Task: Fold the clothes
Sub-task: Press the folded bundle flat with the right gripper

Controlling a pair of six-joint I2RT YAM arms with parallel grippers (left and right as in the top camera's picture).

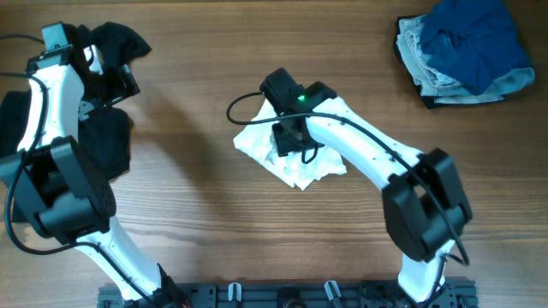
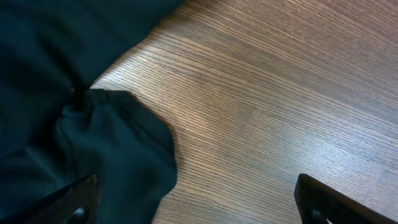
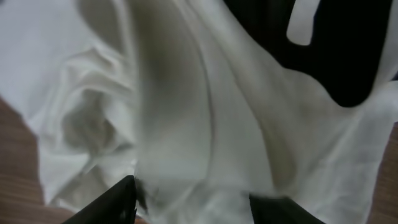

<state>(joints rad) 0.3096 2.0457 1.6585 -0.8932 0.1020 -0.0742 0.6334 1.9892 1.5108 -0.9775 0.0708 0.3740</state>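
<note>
Our right gripper [image 3: 193, 208] stands parted, gripping nothing, over the crumpled white fabric garment with black lettering [image 1: 257, 141] at frame centre. Our left gripper [image 2: 196, 202] gapes wide and empty at the edge of the plain black cloth garment [image 1: 107, 141], far left. A blind pinch could catch several layers and bunch the white one.

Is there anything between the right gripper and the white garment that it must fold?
Nothing visible. The right gripper hangs directly over the white garment, jaws apart, and its wrist view shows only that fabric close ahead.
</note>
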